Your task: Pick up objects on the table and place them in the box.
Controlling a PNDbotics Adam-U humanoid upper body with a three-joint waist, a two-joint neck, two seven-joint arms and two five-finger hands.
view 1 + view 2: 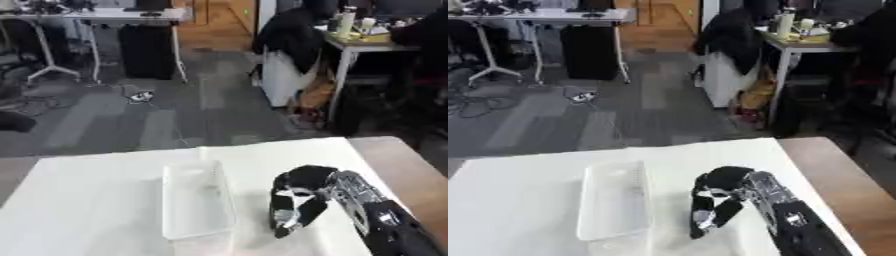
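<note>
One robot hand (296, 202) curls downward beside the clear box (198, 200)

Black right hand (297, 197), silver-jointed fingers (284, 217)

We see the table (96, 200) spanning the near part of the view, and on it, near the middle, stands the box (198, 205), its long side running away from us. Just to the right of the box is our right hand (296, 202), fingers curled downward toward the tabletop, with its arm coming in from the lower right corner. Behind the table lies open floor, with desks (96, 15) at the far left and far right.
</note>
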